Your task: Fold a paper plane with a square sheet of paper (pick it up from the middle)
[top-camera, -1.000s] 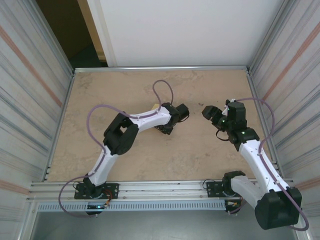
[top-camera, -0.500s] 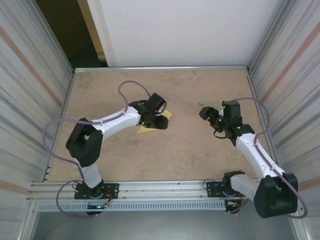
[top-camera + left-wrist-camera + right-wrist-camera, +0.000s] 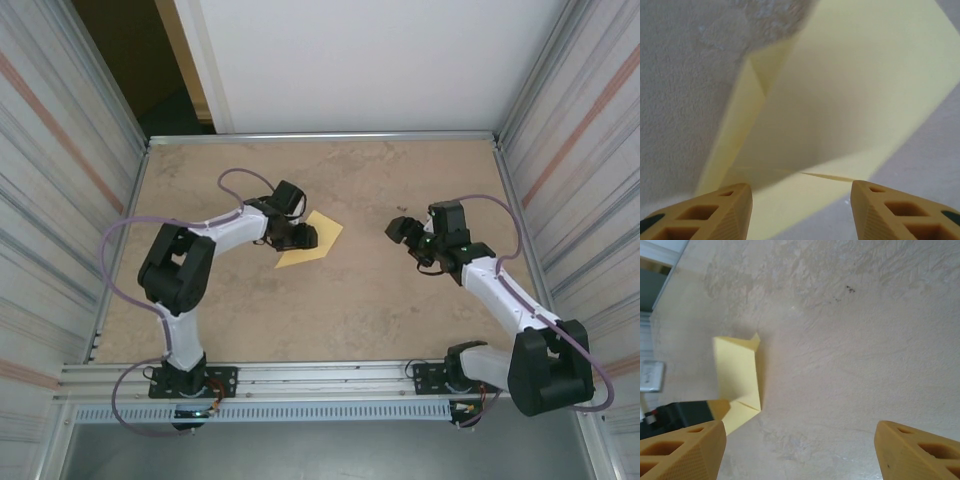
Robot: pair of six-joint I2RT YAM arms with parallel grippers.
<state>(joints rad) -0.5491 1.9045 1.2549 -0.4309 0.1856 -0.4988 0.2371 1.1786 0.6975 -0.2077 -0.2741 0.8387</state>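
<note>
The pale-yellow sheet of paper (image 3: 312, 240) lies creased and pointed on the table's middle left. It fills much of the left wrist view, the paper (image 3: 840, 110) showing a folded flap along its left edge and a crease near the bottom. My left gripper (image 3: 300, 237) rests at the paper's left edge, open, its tan fingertips (image 3: 725, 207) wide apart just above the sheet (image 3: 737, 382). My right gripper (image 3: 405, 232) hovers open over bare table to the right, facing the paper, with nothing between its fingers (image 3: 680, 452).
The table (image 3: 350, 300) is tan and mottled, fenced by metal walls left and right and a white panel behind. A small dark speck (image 3: 850, 288) marks the surface. Purple cables loop off both arms.
My left arm has swung left and drawn back, uncovering the paper, which now lies folded on the table. My right gripper has crept left toward the paper.
</note>
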